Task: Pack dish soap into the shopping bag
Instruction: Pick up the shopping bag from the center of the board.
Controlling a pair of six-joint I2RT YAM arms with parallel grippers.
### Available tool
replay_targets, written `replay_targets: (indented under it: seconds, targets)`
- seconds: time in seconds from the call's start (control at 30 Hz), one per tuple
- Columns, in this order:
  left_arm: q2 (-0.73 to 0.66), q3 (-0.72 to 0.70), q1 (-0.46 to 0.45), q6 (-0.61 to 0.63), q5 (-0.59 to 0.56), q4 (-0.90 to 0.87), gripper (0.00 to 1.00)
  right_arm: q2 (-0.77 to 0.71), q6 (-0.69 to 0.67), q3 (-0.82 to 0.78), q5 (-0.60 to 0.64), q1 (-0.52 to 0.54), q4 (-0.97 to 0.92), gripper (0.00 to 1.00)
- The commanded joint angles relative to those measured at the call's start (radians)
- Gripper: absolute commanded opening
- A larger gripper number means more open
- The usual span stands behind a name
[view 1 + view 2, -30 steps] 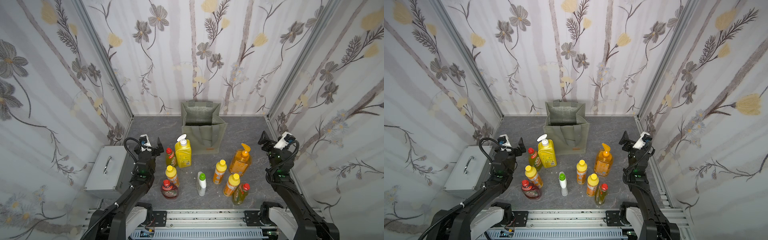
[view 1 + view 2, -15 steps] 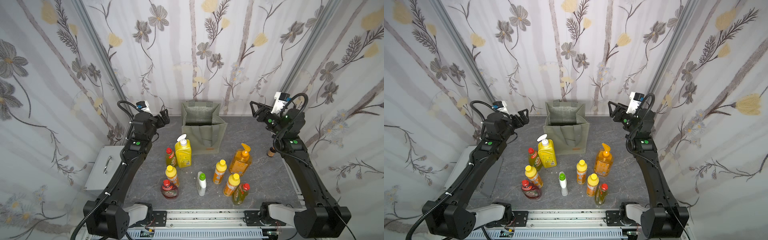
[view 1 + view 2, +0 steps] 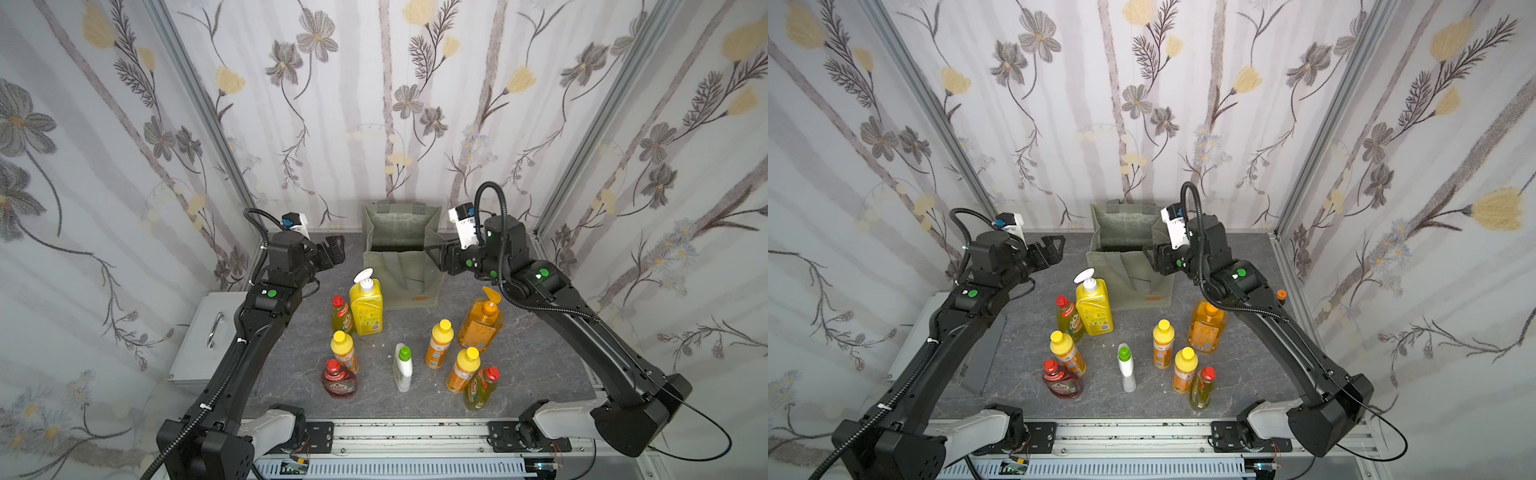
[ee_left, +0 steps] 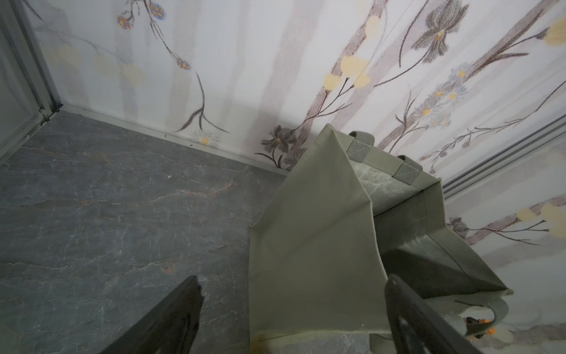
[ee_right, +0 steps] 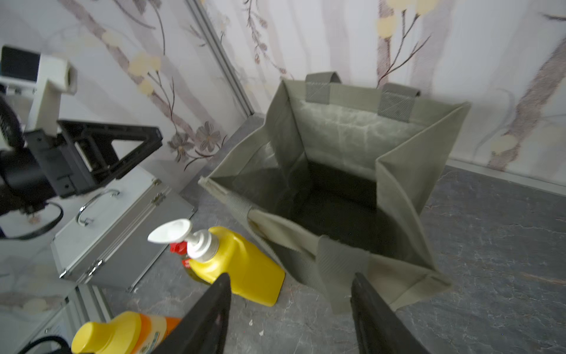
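Moved since earlier: both arms have been raised from the near edge and carried to the far end, where the shopping bag (image 3: 401, 272) is now flanked.
Left gripper (image 3: 334, 249): held just left of the bag and apart from it; its jaws are spread wide and nothing is held.
Right gripper (image 3: 432, 254): brought to the bag's near right corner; its fingers (image 5: 211, 309) are seen parted, less widely than the left pair, with the bag's near rim showing between them; contact cannot be told.
Shopping bag: stood upright, mouth open, at the far middle of the table (image 3: 540, 353).
Dish soap: left standing on the table, near of the bag; big yellow pump bottle (image 3: 365, 309) just beside its left front, big orange pump bottle (image 3: 480, 324) to the right, white green-capped bottle (image 3: 402, 370) among the smaller ones nearer.
Metal box (image 3: 208, 332): set at the left edge.
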Motion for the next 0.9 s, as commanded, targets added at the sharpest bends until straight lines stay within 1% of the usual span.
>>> replay_targets:
  seconds: [0.0,0.07,0.13,0.2,0.3,0.37,0.47,0.63,0.73,0.8,0.87]
  targets:
    - [-0.001,0.052,-0.028,0.055,0.108,-0.076,0.89,-0.064,-0.018,-0.062,0.169,0.000,-0.014,0.61]
    - [0.002,0.092,-0.074,0.101,0.113,-0.137,0.88,-0.107,-0.016,-0.094,0.199,-0.017,-0.022,0.63]
    - [0.013,0.132,-0.121,0.147,0.108,-0.203,0.87,-0.148,-0.018,-0.123,0.191,-0.048,-0.017,0.65]
    - [0.020,0.148,-0.154,0.175,0.079,-0.232,0.88,-0.167,-0.018,-0.142,0.155,-0.097,-0.001,0.67]
    - [0.039,0.151,-0.160,0.174,0.021,-0.228,0.88,-0.134,-0.008,-0.113,0.058,-0.171,0.023,0.68]
    - [0.069,0.175,-0.161,0.156,-0.018,-0.234,0.88,-0.070,-0.004,-0.034,0.058,-0.183,0.003,0.69]
    - [0.143,0.247,-0.161,0.126,-0.060,-0.227,0.87,0.063,-0.006,0.145,0.081,-0.182,-0.055,0.70]
    - [0.339,0.516,-0.162,0.124,-0.056,-0.332,0.85,0.308,-0.003,0.437,0.106,-0.180,-0.158,0.70]
    - [0.443,0.629,-0.164,0.128,-0.065,-0.399,0.85,0.437,-0.004,0.586,0.107,-0.181,-0.229,0.73]
    - [0.489,0.657,-0.163,0.131,-0.069,-0.429,0.85,0.501,-0.003,0.651,0.070,-0.178,-0.250,0.74]
    - [0.518,0.653,-0.164,0.129,-0.073,-0.431,0.85,0.541,-0.001,0.682,0.055,-0.167,-0.254,0.76]
